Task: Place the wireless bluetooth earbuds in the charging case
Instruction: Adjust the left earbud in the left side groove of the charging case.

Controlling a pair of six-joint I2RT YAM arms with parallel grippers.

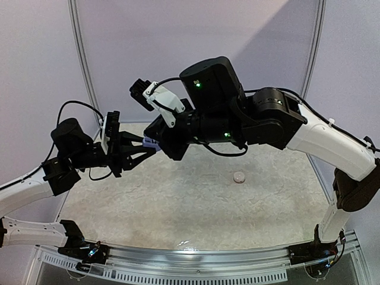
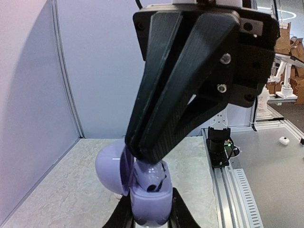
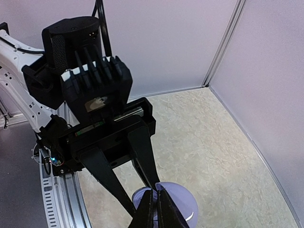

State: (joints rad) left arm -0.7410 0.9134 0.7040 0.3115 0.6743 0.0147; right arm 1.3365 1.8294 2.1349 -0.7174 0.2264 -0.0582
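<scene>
My left gripper (image 1: 145, 146) is shut on the charging case (image 1: 151, 143), a pale lavender pebble held above the table. In the left wrist view its fingers (image 2: 122, 213) clamp the case body (image 2: 151, 204), with the lid (image 2: 108, 168) hinged open to the left. A glossy lavender earbud (image 2: 151, 172) sits in the case next to a dark socket. My right gripper (image 2: 142, 154) comes down from above, shut, its tips resting on that earbud. In the right wrist view the right gripper (image 3: 155, 202) sits over the case lid (image 3: 183, 206). A small pinkish disc lies on the table.
The beige table top (image 1: 178, 202) has pale partition walls behind and at both sides. A metal rail (image 1: 196, 258) with the arm bases runs along the near edge. The two arms cross closely over the table's back left.
</scene>
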